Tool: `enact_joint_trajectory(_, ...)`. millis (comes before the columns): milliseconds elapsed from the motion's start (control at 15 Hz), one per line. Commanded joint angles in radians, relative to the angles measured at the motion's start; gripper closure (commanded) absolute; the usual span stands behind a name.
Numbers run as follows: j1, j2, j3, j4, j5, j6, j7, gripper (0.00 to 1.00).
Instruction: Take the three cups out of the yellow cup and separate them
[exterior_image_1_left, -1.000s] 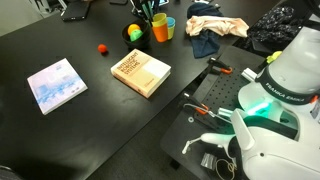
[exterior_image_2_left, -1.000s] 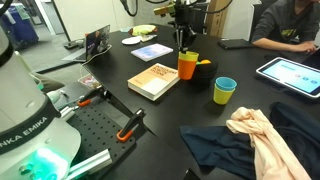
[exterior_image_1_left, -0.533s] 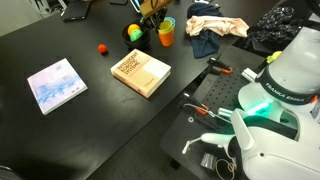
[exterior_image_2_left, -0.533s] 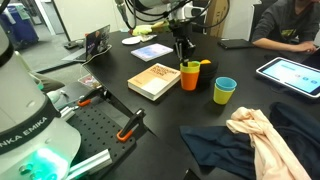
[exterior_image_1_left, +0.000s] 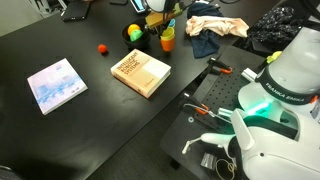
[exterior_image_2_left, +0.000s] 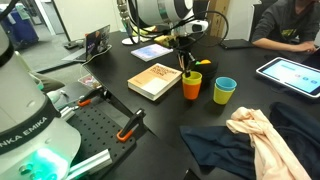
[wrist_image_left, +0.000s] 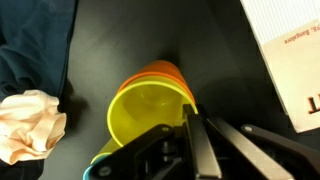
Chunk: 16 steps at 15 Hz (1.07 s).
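The gripper pinched its jaws shut on the yellow cup rim at 3 o'clock, and is now lowering it to the table.

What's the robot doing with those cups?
The robot's gripper is pinched shut on the rim of a yellow cup. That cup sits nested inside an orange cup, next to a book on the black table. A second cup, with blue inside, stands apart nearby. The stack isn't separated yet.
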Motion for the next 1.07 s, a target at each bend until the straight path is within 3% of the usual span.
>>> enact_joint_trajectory(0, 0.031, 0.044, -0.049, 0.004, 0.034, 0.086, 0.004, 0.95)
enact_joint_trajectory(200, 0.041, 0.074, -0.06, 0.006, 0.091, 0.123, -0.013, 0.95)
enact_joint_trajectory(267, 0.046, 0.077, -0.061, 0.006, 0.111, 0.124, -0.017, 0.69)
enact_joint_trajectory(333, 0.051, 0.077, -0.064, 0.007, 0.128, 0.125, -0.022, 0.69)
enact_joint_trajectory(933, 0.122, 0.058, -0.125, 0.012, 0.161, 0.071, -0.012, 0.02)
enact_joint_trajectory(1000, 0.124, 0.057, -0.126, 0.011, 0.162, 0.07, -0.012, 0.0)
